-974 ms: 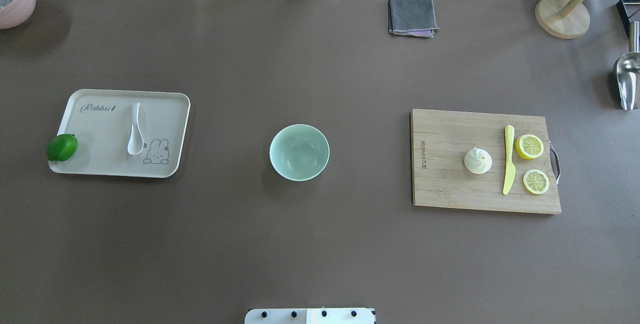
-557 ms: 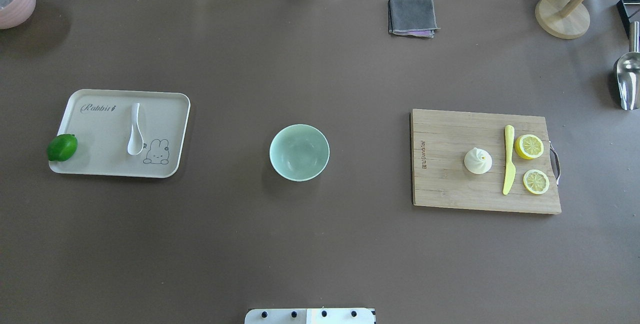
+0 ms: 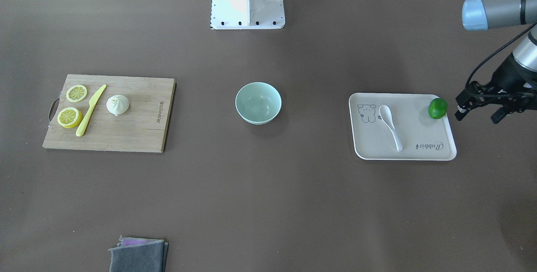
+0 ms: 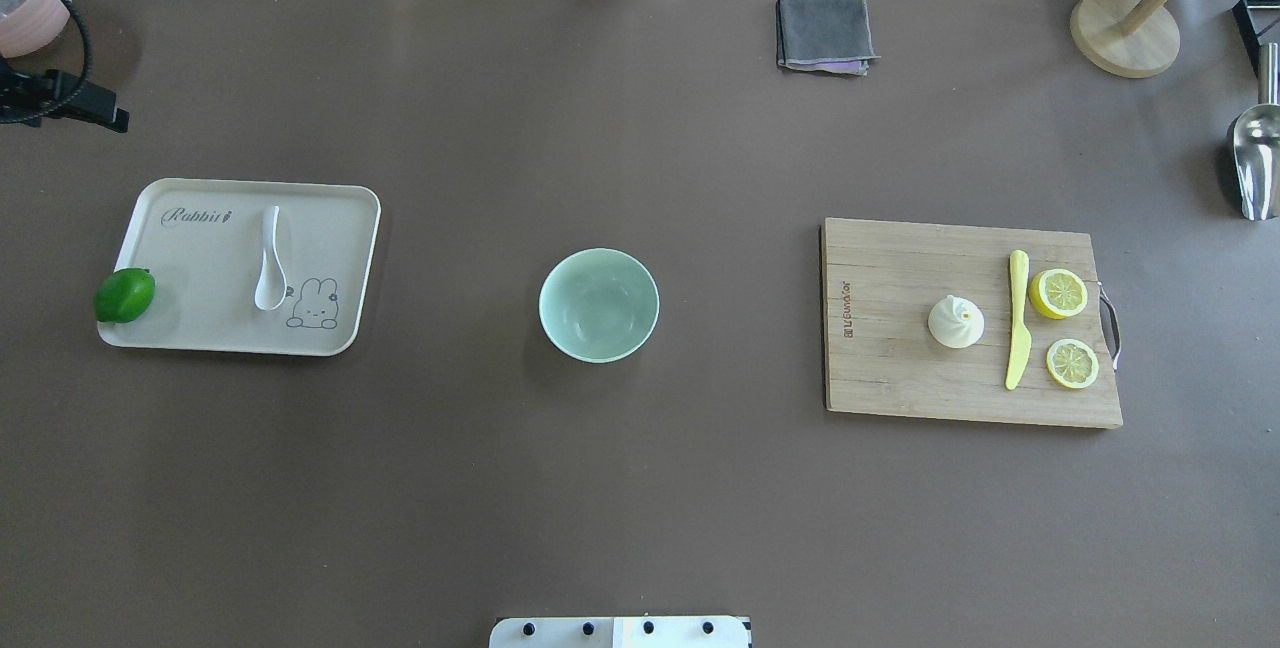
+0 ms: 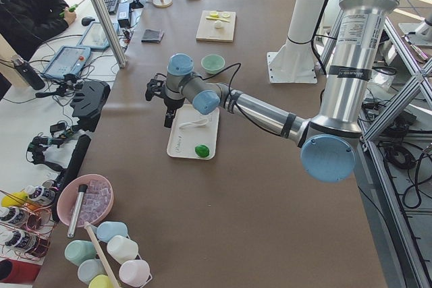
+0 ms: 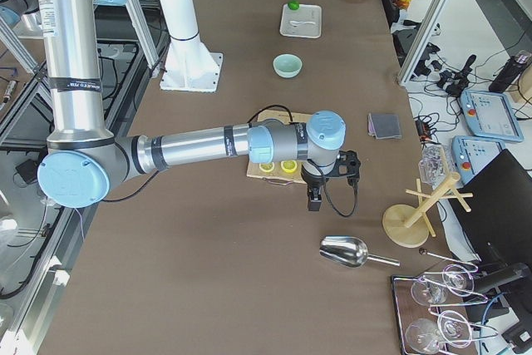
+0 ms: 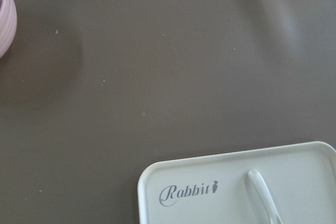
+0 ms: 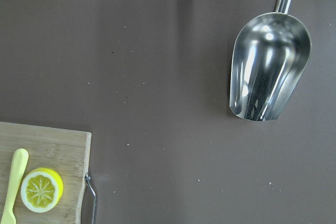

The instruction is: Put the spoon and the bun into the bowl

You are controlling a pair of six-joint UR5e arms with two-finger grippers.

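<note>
The white spoon (image 4: 270, 258) lies on a cream tray (image 4: 200, 323) at the left, scoop toward the robot; its handle shows in the left wrist view (image 7: 260, 192). The white pleated bun (image 4: 956, 321) sits on a wooden cutting board (image 4: 890, 368) at the right. The mint-green bowl (image 4: 598, 306) stands empty between them. My left gripper (image 3: 478, 116) hovers beyond the tray's far left corner, looks open and holds nothing. My right gripper (image 6: 316, 199) shows only in the exterior right view, past the board's outer end; it is open.
A green lime (image 4: 124, 295) sits on the tray's left edge. A yellow-green knife (image 4: 1017, 323) and two lemon halves (image 4: 1058, 293) lie beside the bun. A metal scoop (image 4: 1255, 163), a wooden stand (image 4: 1125, 33), a grey cloth (image 4: 823, 33) and a pink bowl (image 4: 25, 13) line the far side.
My left gripper has come into the overhead view at the upper left edge, where it did not show before. The spoon, bun and bowl have not moved.
</note>
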